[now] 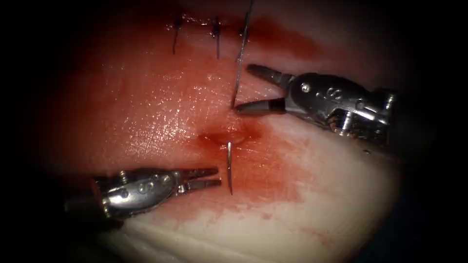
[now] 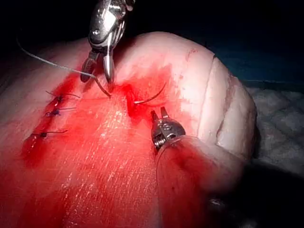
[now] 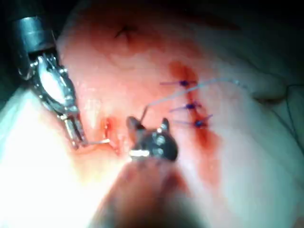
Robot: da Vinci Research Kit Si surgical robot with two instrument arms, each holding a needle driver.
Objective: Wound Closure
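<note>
Right jaws (image 1: 243, 90) gaped empty beside thread (image 1: 242, 46); left jaws (image 1: 218, 177) slightly parted, empty, needle (image 1: 229, 168) just beyond tips, buried in tissue (image 1: 146, 107).

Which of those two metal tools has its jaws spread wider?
The right tool: its jaws gape wide beside the thread. The left tool's are barely parted near the needle.

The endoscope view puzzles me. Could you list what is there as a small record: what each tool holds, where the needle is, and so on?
Left tool: jaws slightly open, holding nothing, beside the needle's free end
Right tool: jaws open, holding nothing, thread running just past their tips
Needle: partly in the tissue at the cut
Thread: runs up from the needle's other end
Tissue: wet with red fluid
Stitches: three, already tied
</note>
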